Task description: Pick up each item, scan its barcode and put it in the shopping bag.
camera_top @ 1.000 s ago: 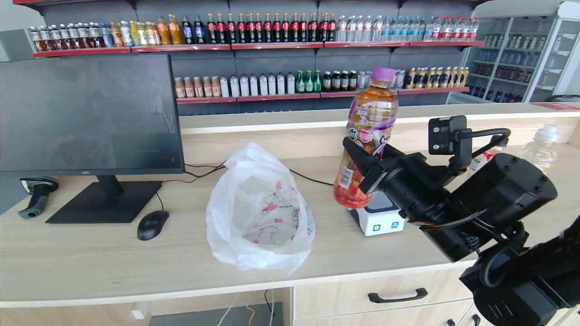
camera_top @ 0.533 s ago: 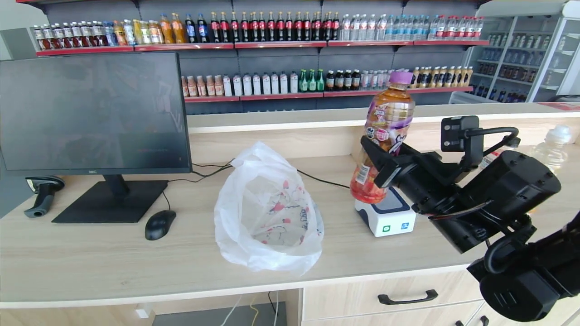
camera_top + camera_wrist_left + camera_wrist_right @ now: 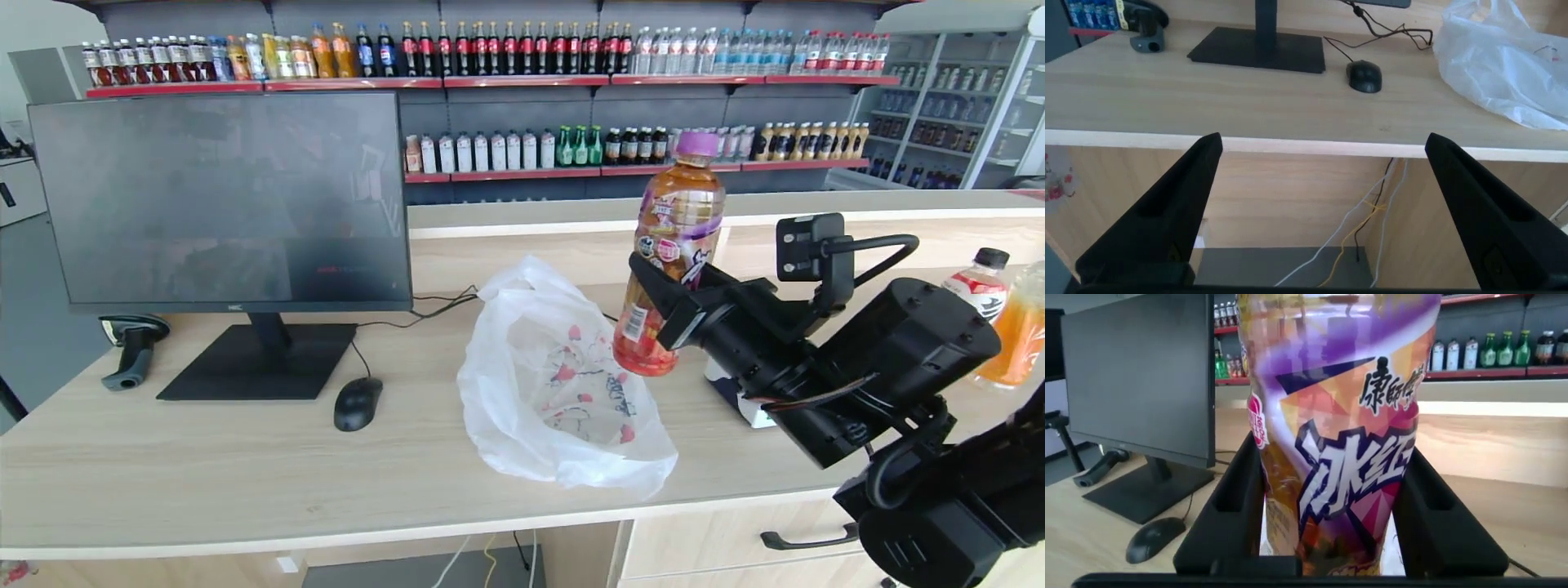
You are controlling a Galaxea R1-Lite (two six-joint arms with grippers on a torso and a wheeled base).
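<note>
Head view: we found the right gripper (image 3: 658, 296) clamped on the tea bottle (image 3: 674, 233), one finger on each side of its lower body. The bottle stood upright, purple cap uppermost, raised off the counter (image 3: 204, 474). It hung between the shopping bag (image 3: 563, 392) and the white scanner box (image 3: 739, 404), close to the bag's right-hand edge. The bag lay open and slumped on the counter. To its left stood a monitor (image 3: 220, 196), with a mouse (image 3: 357, 403) to the right of its stand and a handheld scanner (image 3: 131, 351) at the far left. Two further bottles (image 3: 980, 282) stood at the right end of the counter.

Left wrist view: we noted the left gripper (image 3: 1319, 204) with its fingers (image 3: 1167, 212) spread well apart and nothing between them. It sat below the counter's front edge. Above it we saw the mouse (image 3: 1364, 77) and part of the bag (image 3: 1503, 65).

Right wrist view: the bottle (image 3: 1347, 441) sat squarely between the right gripper's fingers (image 3: 1229, 506), both touching its label. The monitor (image 3: 1143, 376) stood beyond it.
</note>
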